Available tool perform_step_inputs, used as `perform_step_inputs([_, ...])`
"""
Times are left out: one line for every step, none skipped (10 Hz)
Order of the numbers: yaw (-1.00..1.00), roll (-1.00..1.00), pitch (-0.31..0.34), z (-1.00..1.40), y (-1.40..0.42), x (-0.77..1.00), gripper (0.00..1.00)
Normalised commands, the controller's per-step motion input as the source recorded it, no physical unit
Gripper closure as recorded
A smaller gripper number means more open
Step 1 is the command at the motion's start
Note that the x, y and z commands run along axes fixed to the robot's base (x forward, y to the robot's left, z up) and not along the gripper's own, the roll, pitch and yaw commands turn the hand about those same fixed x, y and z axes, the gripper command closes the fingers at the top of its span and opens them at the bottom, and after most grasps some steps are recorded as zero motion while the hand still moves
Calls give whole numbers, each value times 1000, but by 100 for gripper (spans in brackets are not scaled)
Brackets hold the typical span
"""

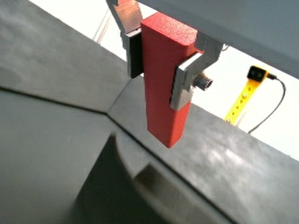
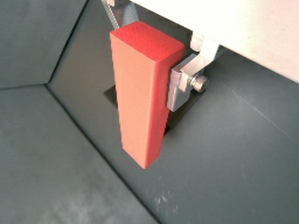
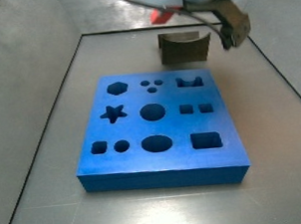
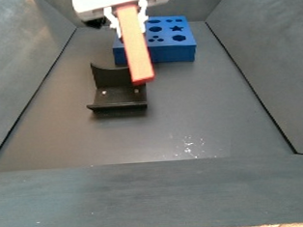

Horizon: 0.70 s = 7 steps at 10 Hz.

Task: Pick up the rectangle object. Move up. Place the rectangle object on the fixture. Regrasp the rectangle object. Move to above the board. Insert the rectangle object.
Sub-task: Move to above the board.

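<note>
My gripper (image 1: 159, 70) is shut on the red-orange rectangle object (image 1: 163, 83), its silver fingers (image 1: 184, 83) clamping the long sides near the upper end. In a side view the gripper (image 4: 127, 22) holds the block (image 4: 136, 49) slightly tilted, with the lower end hanging just over the dark fixture (image 4: 116, 94). Both wrist views show the block (image 2: 143, 92) pointing down at the dark floor. The blue board (image 3: 162, 123) with shaped cutouts lies in front of the fixture (image 3: 184, 47). In that view the gripper (image 3: 211, 10) hides most of the block.
Dark sloping walls enclose the floor on each side (image 4: 37, 84). A yellow stand is outside the wall. The board also shows behind the fixture in a side view (image 4: 173, 39).
</note>
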Motion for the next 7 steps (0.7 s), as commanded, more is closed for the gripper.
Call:
perform_step_inputs([77, -41, -66, 1000, 72, -274, 100])
perform_step_inputs([59, -38, -72, 1000, 70, -268, 100])
perform_step_inputs([24, -40, -73, 1000, 64, -255, 100])
perform_step_inputs([-3, -36, -60, 1000, 61, -246, 100])
perform_step_inputs([-26, -32, -43, 1000, 57, -235, 100])
perform_step_inputs([-44, -26, -17, 1000, 51, -219, 100])
perform_step_inputs([-48, -21, 3, 1000, 46, -209, 100])
